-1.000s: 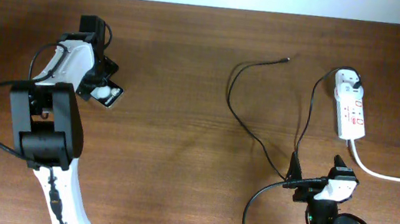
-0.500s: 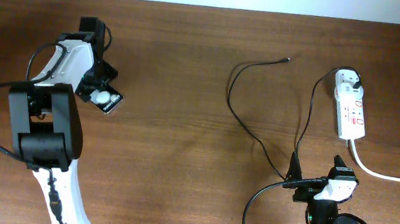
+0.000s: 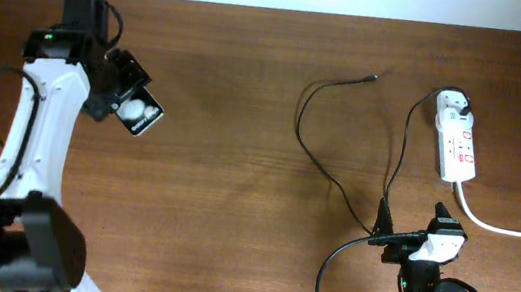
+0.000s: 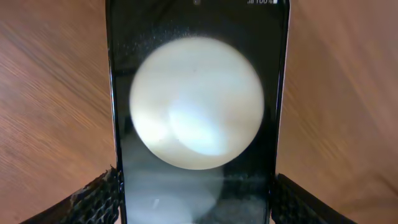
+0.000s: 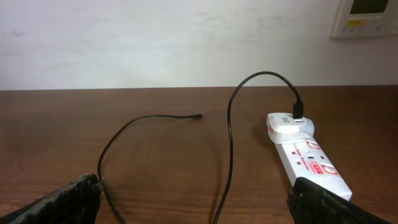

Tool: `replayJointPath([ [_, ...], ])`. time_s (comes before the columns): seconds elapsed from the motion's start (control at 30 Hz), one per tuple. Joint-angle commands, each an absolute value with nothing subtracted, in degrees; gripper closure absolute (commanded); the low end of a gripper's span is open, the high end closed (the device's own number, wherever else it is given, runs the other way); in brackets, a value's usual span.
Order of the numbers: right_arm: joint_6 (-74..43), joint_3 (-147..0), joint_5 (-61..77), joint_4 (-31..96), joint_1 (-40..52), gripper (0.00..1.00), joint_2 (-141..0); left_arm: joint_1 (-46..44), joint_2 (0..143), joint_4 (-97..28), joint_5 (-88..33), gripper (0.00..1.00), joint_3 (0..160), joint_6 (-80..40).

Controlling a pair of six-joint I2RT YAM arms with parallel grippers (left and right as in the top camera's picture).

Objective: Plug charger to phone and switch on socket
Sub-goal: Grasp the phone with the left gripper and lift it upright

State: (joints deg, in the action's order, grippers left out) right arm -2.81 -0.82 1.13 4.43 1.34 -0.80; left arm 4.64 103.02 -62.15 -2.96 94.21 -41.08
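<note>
My left gripper (image 3: 123, 103) is shut on the phone (image 3: 138, 112), a black slab with white round spots, held above the table's far left. In the left wrist view the phone (image 4: 198, 112) fills the frame between my fingers (image 4: 196, 202). The charger's thin black cable (image 3: 312, 153) loops over the table's right half; its metal tip (image 3: 374, 77) lies free and its white adapter (image 3: 457, 109) sits in the socket (image 3: 459, 144), a white power strip at the far right. In the right wrist view the cable (image 5: 227, 134) and socket (image 5: 308, 157) lie ahead of my open, empty right gripper (image 5: 193, 205), parked at the near right (image 3: 412, 237).
The socket's thick white cord (image 3: 512, 231) runs off the right edge. A pale wall (image 5: 174, 37) stands behind the table's far edge. Bare wooden table top (image 3: 225, 182) lies between the two arms.
My left arm has lifted and swung the phone slightly up and outward; the arm's elbow has moved left. The right arm, cable and socket have not moved.
</note>
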Motion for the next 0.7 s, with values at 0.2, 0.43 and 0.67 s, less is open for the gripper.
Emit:
replayJointPath([
  [0.2, -2.55, -0.32, 0.62, 4.47, 1.87, 0.01, -0.32, 4.19, 96.51, -70.63, -34.06, 0.40, 94.21, -35.53],
  [0.43, -2.55, -0.32, 0.62, 4.45, 1.87, 0.01, -0.32, 0.30, 96.51, -75.99, -45.76, 0.39, 94.21, -33.54],
  [0.67, -2.55, -0.32, 0.62, 4.47, 1.87, 0.01, -0.32, -1.19, 96.51, -75.96, -48.90, 0.39, 94.21, -33.54],
])
